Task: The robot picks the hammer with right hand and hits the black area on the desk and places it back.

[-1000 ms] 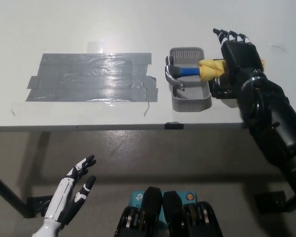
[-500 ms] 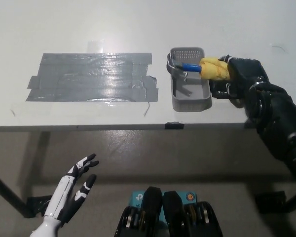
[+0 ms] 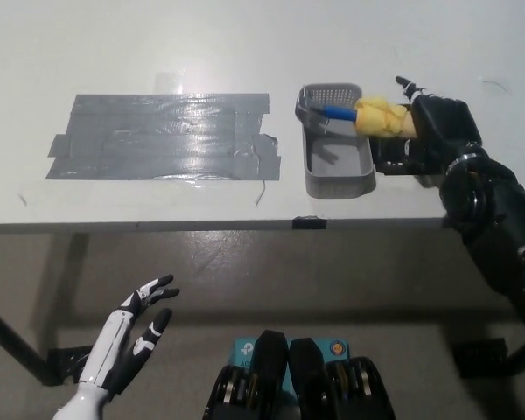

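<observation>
The hammer [image 3: 354, 115] lies across the far end of a small grey basket [image 3: 337, 179], its metal head over the basket's left rim, its blue neck crossing the opening and its yellow-wrapped grip sticking out past the right rim. The black right hand [image 3: 433, 131] is wrapped around that yellow grip from the right side, fingers curled over it, so the hand is closed on the handle; the far end of the grip is hidden inside the hand. How far the hammer clears the basket rim cannot be told from this steep view.

Just to the hand's left sits the basket, on the white desk [image 3: 157, 44]. Farther left of the hand, beyond the basket and close beside it, lies the black area [image 3: 162, 136], a patch of overlapping dark grey tape strips stuck flat on the desk.

The white left hand [image 3: 127, 341] rests well away from the right hand, low at the near left, below the desk edge, fingers spread and holding nothing.
</observation>
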